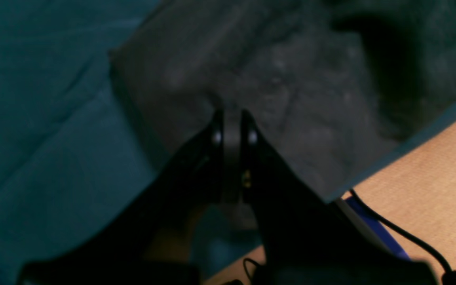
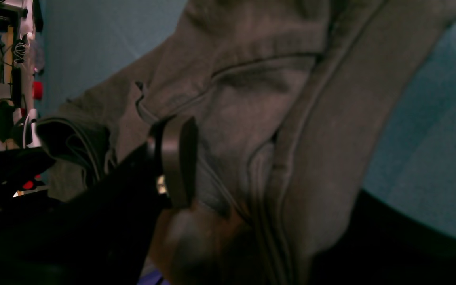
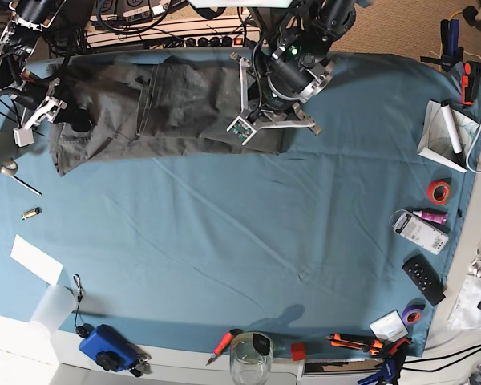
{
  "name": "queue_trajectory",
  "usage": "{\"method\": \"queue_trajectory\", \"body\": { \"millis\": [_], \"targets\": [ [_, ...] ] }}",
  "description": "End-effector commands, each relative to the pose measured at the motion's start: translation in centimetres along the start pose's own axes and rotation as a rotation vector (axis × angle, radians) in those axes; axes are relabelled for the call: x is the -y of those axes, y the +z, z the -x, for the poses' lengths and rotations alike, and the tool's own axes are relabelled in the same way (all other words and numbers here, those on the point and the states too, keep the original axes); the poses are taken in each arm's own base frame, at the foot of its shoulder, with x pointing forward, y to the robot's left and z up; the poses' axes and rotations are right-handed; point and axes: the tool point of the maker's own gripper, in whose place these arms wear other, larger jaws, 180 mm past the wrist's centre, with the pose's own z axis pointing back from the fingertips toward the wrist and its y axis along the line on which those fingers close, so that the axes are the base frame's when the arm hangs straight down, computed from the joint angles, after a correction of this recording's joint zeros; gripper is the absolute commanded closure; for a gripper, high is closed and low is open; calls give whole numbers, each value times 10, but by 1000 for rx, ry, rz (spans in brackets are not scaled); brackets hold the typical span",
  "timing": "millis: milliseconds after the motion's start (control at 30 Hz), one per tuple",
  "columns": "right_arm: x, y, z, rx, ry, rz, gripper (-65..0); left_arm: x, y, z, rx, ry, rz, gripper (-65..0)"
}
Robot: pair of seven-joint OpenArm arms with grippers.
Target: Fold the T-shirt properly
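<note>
Nearest the lens in the right wrist view, a black finger with its flat pad (image 2: pixel 178 160) is seen pressed against bunched charcoal cloth; the right gripper (image 2: pixel 212 182) appears to be clamped on a hem or sleeve fold of the T-shirt (image 2: pixel 259 103), though the opposing finger is hidden by fabric, so the hold is judged rather than plainly seen.

In the left wrist view, the left gripper (image 1: pixel 232 118) is shown with its two fingers drawn close together, only a narrow gap left between them, their tips well above the cloth. No fabric is seen pinched there, though the picture is blurred.

In the base view the T-shirt (image 3: pixel 168 108) is laid along the far edge of the teal-blue table cloth (image 3: pixel 248 241), spread sideways and partly doubled over, with the right gripper (image 3: pixel 44 108) at one end and the left gripper (image 3: pixel 260 120) at the other.

Several risks are judged from this. Only one layer may be caught by either gripper, so that the garment would be dragged unevenly. The table cloth may later be pinched with the shirt by the left gripper. Since the shirt lies near the table's far edge, it might be pulled off.

No brand or writing can be read; the neck label is not discernible.
</note>
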Motion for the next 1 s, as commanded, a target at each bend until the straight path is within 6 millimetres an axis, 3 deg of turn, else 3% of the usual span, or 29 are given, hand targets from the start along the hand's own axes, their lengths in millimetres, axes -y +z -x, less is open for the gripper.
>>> {"method": "queue_trajectory", "body": {
  "millis": [0,167,500,800,967],
  "targets": [
    [9,4,10,-75,15,51,-267,-2,6,-9,37,2,-12,0],
    [9,4,9,-73,17,50,0,-5,14,-4,46,-6,-24,0],
    [10,-5,-34,-50,109,116,0,-19,27,0,57,50,-123,0],
    [7,-9,-98,32,208,209,0,-21,31,-1,69,61,-138,0],
    [7,1,-130,91,249,259,0,-21,31,-1,69,61,-138,0]
  ]
}}
